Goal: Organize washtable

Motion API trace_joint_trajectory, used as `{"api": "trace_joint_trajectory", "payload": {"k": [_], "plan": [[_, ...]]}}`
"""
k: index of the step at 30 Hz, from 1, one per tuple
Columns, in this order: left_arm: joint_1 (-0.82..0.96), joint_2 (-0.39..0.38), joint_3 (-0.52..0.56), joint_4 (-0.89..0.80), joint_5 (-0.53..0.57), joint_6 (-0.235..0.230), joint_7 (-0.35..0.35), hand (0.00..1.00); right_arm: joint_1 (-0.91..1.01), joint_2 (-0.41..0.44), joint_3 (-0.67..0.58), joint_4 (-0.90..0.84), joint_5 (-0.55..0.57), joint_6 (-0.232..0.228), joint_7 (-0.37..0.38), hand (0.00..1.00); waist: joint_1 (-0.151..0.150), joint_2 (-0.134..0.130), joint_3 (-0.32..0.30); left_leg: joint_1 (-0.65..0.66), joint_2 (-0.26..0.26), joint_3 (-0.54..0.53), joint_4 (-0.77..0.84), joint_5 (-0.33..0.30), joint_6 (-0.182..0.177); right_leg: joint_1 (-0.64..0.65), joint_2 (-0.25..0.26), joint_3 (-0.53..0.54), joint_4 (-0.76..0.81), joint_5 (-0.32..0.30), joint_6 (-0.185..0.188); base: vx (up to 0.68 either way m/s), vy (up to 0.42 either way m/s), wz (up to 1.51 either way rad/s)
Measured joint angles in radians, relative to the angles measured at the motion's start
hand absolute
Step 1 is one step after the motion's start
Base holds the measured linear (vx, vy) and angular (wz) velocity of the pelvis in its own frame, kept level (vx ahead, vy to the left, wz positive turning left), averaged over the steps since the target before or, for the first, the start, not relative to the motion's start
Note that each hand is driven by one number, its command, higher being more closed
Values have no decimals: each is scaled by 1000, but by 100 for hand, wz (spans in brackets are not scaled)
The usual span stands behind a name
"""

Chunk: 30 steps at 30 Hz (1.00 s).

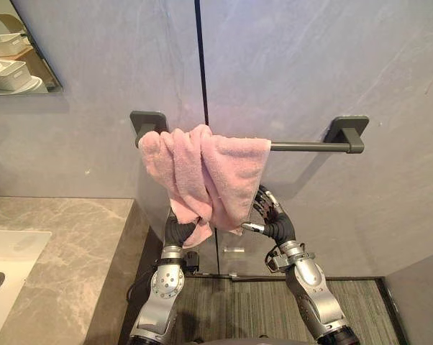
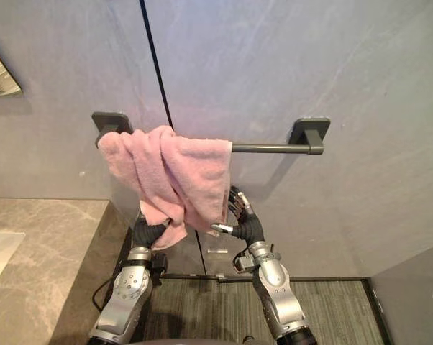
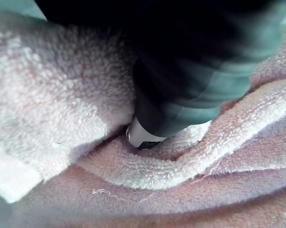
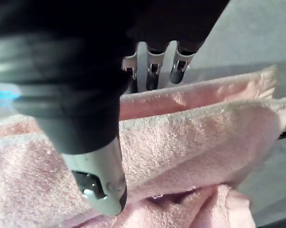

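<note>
On one rail (image 1: 310,146): one towel (image 1: 202,172) | left hand (image 1: 179,231), right hand (image 1: 276,226) at hem

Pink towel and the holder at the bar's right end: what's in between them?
Just bare bar. In the left eye view nothing hangs between the pink towel and the right holder.

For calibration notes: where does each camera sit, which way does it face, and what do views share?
Left eye view: head, facing the wall; pink towel on the towel bar, left hand and right hand beneath.
Right eye view: same scene, from slightly rightward.
Left wrist view: on left wrist, pressed into pink towel folds; own hand.
Right wrist view: on right wrist, along its hand; pink towel between thumb and fingers.
Shared: the pink towel.
</note>
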Motion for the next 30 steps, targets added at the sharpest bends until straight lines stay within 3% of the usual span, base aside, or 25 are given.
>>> {"api": "trace_joint_trajectory", "payload": {"k": [6,15,30], "plan": [[0,5,-14,1,-9,-1,0,100,-58,1,88,50,4,2,4,100,11,-8,-5,-2,0,-1,-1,2,0,-1,0,0,-1,1,-1,-28,-13,1],[2,20,-19,24,-18,-2,0,100,-64,3,80,51,6,2,5,100,25,-21,-13,-9,-1,-5,-2,3,0,-1,0,-3,-10,2,-3,-1,-1,0],[3,6,23,24,-17,-2,-22,100,-26,42,-159,48,2,1,-43,100,24,-33,-5,-1,-2,1,-14,3,0,-3,0,1,-11,2,-2,0,0,0]]}}
